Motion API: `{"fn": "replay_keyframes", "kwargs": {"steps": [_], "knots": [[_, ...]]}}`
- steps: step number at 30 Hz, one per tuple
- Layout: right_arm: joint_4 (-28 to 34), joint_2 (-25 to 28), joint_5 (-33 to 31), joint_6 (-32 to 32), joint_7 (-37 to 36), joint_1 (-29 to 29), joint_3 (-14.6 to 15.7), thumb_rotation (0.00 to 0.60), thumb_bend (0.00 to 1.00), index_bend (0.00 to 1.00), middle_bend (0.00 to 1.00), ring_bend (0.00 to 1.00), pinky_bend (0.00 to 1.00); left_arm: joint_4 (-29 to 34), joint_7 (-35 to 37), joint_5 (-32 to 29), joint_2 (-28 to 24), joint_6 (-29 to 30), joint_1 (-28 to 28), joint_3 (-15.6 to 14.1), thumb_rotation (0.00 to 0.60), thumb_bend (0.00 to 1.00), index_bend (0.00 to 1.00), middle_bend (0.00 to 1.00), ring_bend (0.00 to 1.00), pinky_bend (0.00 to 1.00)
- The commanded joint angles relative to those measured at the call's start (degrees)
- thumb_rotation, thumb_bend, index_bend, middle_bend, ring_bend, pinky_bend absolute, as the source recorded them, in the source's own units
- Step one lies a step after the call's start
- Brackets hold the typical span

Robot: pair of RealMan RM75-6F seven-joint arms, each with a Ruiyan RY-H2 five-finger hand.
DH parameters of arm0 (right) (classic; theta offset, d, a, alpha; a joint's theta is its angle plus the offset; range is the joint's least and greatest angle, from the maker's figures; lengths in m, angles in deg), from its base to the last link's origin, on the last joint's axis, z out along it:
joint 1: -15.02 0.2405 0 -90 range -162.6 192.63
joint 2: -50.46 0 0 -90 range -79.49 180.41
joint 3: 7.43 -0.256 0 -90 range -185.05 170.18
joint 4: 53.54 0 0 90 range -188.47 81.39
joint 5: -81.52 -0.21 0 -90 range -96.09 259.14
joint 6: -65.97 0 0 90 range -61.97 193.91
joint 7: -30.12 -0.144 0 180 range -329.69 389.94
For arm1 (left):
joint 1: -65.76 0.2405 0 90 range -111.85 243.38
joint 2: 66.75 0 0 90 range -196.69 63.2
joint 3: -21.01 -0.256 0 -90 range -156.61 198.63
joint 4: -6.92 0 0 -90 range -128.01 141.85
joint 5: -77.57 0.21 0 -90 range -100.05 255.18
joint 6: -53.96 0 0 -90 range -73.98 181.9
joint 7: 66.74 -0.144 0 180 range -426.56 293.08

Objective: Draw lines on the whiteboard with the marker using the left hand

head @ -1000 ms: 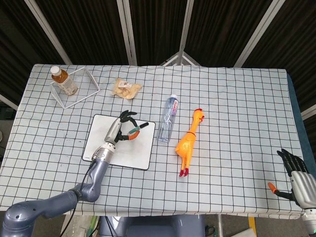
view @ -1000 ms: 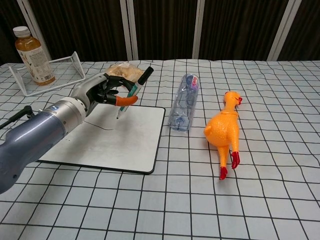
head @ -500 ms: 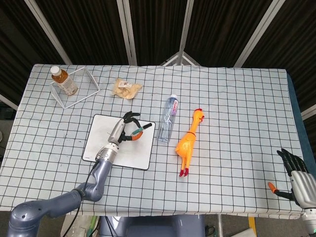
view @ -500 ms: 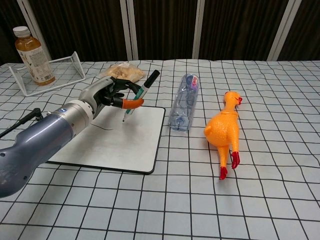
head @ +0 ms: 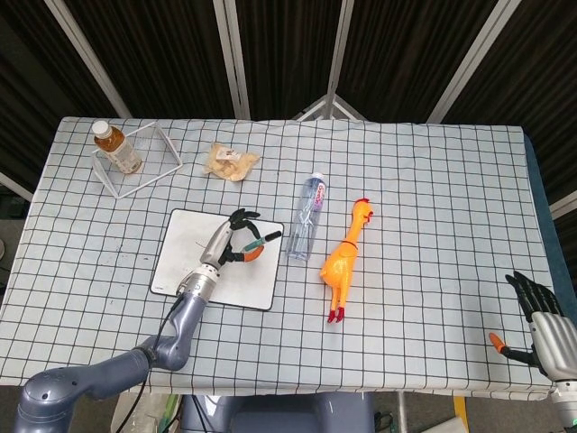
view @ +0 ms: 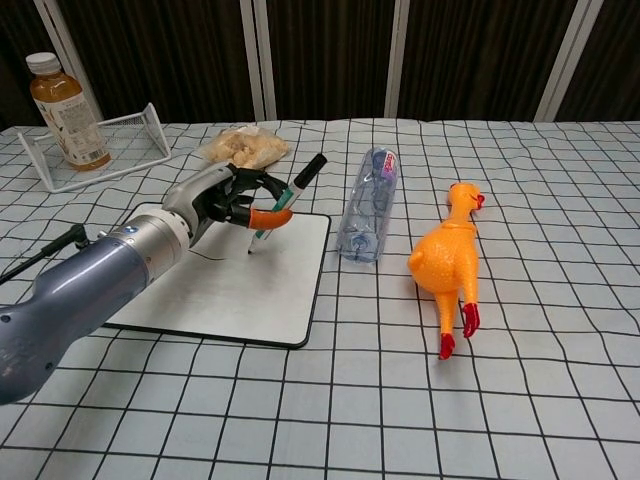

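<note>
One marker [view: 286, 201] matters here, and the left hand [view: 225, 197] has it pinched at mid-barrel between the orange-tipped thumb and the fingers, tip down on the whiteboard [view: 200, 295], cap end leaning up toward the right of the chest view. It sits left of centre in both views, over the board's upper right quarter. The marker looks light, stiff and smooth-bodied, so I judge it could twist or slide in a loose pinch; a hold low on the barrel, near the tip, would steady it (the present hold seems about halfway up). The board is thin, flat and rigid, lying loose on the checked tablecloth [head: 433, 180], and it may skate under a hard sideways stroke.

Room for strokes lies mostly toward the lower left of the board, where white surface is bare; a faint dark line shows beside the tip. The tip is near the board's right edge, and just beyond that edge lies a clear plastic bottle [view: 368, 215], with a rubber chicken [view: 446, 262] further right, so a long stroke rightward risks running off the board or knocking the bottle. A snack bag [view: 243, 146] lies beyond the top edge, apart from it. The right hand [head: 538, 317], at the lower right corner of the head view, rests with fingers spread and nothing in it.
</note>
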State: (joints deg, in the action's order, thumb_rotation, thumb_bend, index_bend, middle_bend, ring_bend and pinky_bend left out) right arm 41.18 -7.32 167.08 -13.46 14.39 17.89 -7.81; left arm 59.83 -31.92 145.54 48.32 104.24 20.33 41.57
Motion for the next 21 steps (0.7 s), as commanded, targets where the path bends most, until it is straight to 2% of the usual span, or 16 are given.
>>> {"fn": "replay_keyframes", "kwargs": {"steps": [1, 9, 21], "knots": [[0.00, -0.02, 0.04, -0.07, 0.00, -0.04, 0.02, 0.600, 0.27, 0.00, 0.00, 0.00, 0.00, 0.20, -0.26, 0.02, -0.24, 0.05, 0.37, -0.27, 0.600, 0.54, 0.73, 0.18, 0.03, 0.05], [-0.01, -0.11, 0.12, -0.24, 0.24, -0.12, 0.05, 0.600, 0.27, 0.00, 0.00, 0.00, 0.00, 1.58, -1.29, -0.20, -1.67, 0.47, 2.32, -1.32, 0.600, 0.54, 0.73, 0.18, 0.03, 0.05], [0.13, -0.26, -0.05, -0.46, 1.13, -0.26, 0.00, 0.600, 0.27, 0.00, 0.00, 0.00, 0.00, 7.64, -2.98, -0.62, -6.15, 3.10, 8.15, -3.99, 0.600, 0.55, 0.73, 0.19, 0.03, 0.05]]}}
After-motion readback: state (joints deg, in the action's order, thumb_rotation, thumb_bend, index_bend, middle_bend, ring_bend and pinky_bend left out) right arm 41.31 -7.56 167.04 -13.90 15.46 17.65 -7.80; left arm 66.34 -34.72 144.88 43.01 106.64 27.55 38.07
